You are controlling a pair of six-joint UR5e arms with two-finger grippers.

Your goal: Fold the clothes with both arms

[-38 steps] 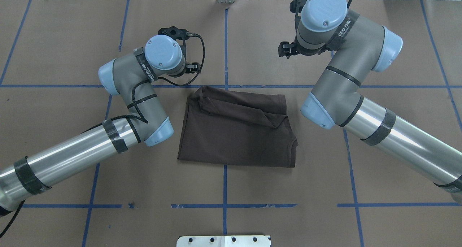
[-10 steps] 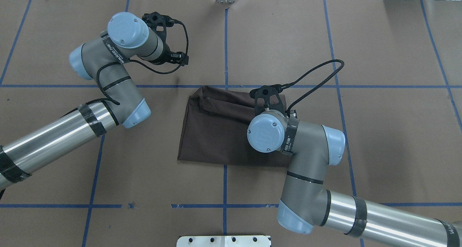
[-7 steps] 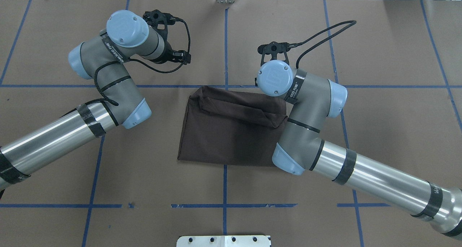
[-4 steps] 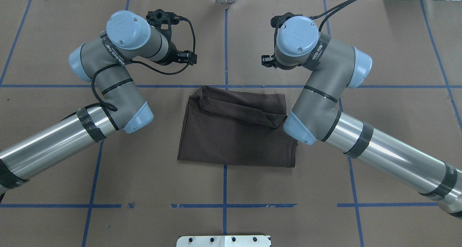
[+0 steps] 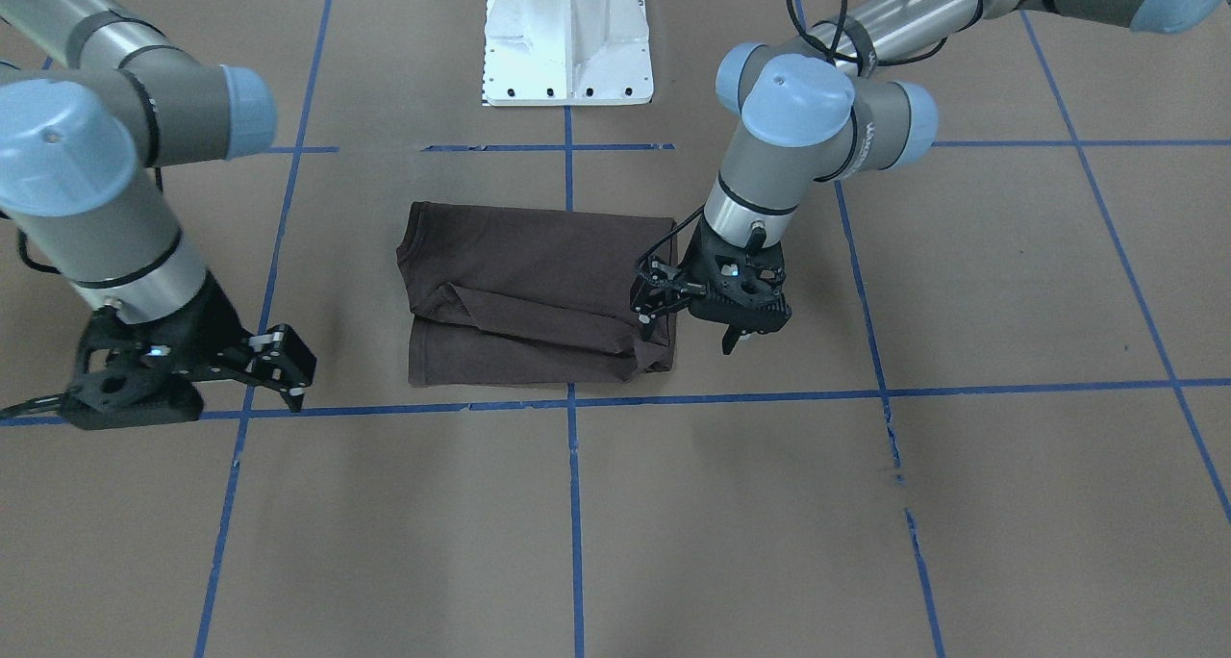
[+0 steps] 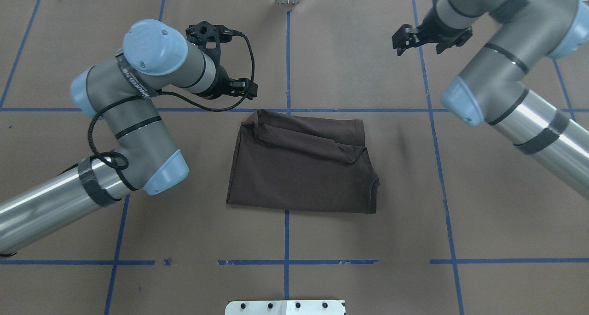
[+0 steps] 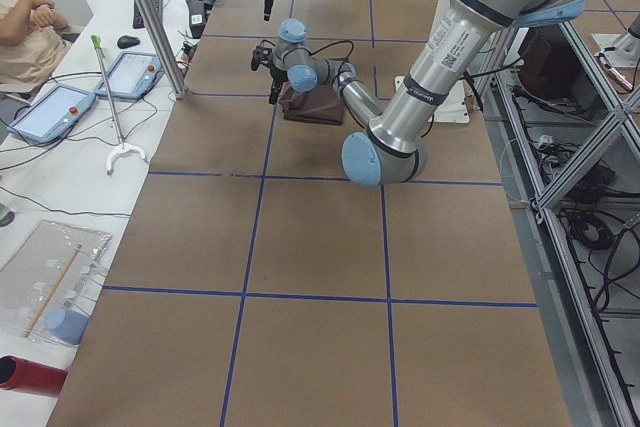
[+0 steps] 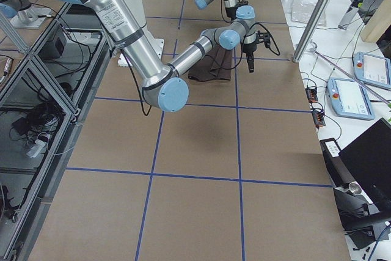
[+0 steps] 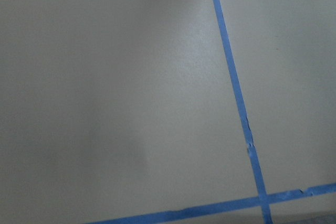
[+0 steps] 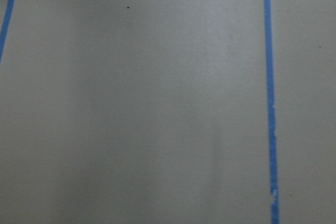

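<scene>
Plainly, the dark brown-grey short-sleeved T-shirt (image 6: 294, 181) lies folded into a compact rectangle at the middle of the brown paper table cover (image 6: 359, 66). It straddles the centre blue tape line (image 6: 287, 52), just on the near side of the far cross line, a spot both arms can reach about equally. Its near part is flat and smooth. Across the far part a looser layer sits with a slanting crease and a bunched far left corner, and a sleeve hem shows at the near right corner. Nothing grips it.

The black left gripper (image 5: 687, 339) hangs above the table at the far left corner of the cloth, its fingers apart and empty. It is carried by the silver-grey left arm (image 6: 138, 117), which bends in from the left. The black right gripper (image 6: 418, 45) is well apart from the shirt, over the far right of the table, likewise spread and empty on the silver-grey right arm (image 6: 497, 75).

Both wrist views show only bare paper and tape, which fits grippers held clear so they do not drag the folds. By its shape the folding looks largely done. The rumpled far layer may want tidying, and the left gripper is better placed for that.
</scene>
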